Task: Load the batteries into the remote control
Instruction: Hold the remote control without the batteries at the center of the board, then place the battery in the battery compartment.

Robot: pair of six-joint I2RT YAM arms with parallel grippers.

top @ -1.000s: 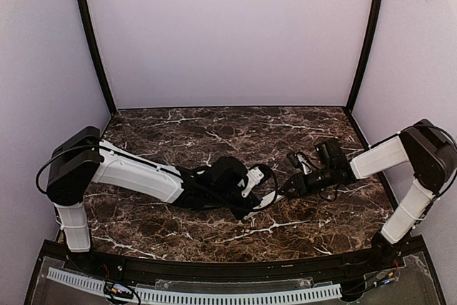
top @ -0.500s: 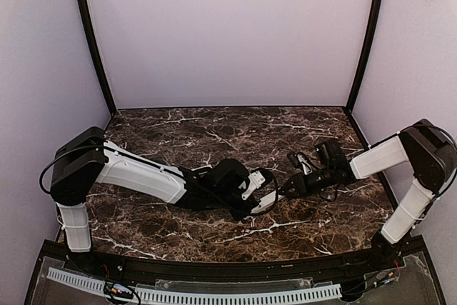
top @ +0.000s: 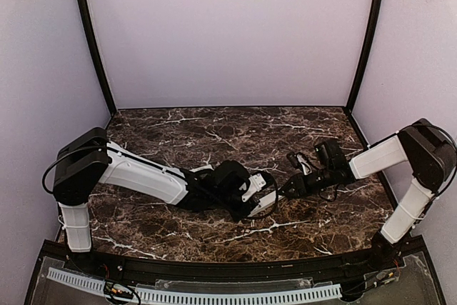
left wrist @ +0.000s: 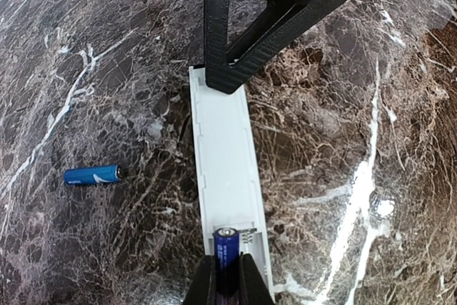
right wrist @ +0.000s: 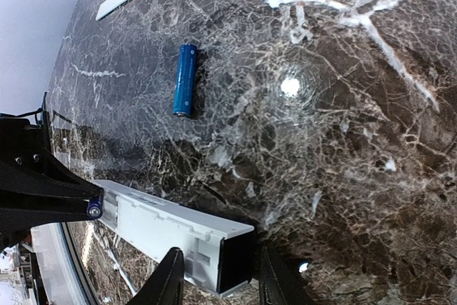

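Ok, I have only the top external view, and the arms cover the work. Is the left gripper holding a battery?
Observer: Yes. The left gripper is shut on a blue battery, its tip over the near end of the open remote control.
Operator: And the right gripper?
Observer: The right gripper holds the remote control's far end.
Operator: Where is the other battery?
Observer: The second battery lies loose on the table, apart from the remote control, to its left in the left wrist view.

Top view looks down from high at the near edge across the whole bench [top: 214, 130]; both wrist views sit close above it, facing opposite ends of the remote control [left wrist: 223, 169], sharing the loose battery [left wrist: 93, 175].
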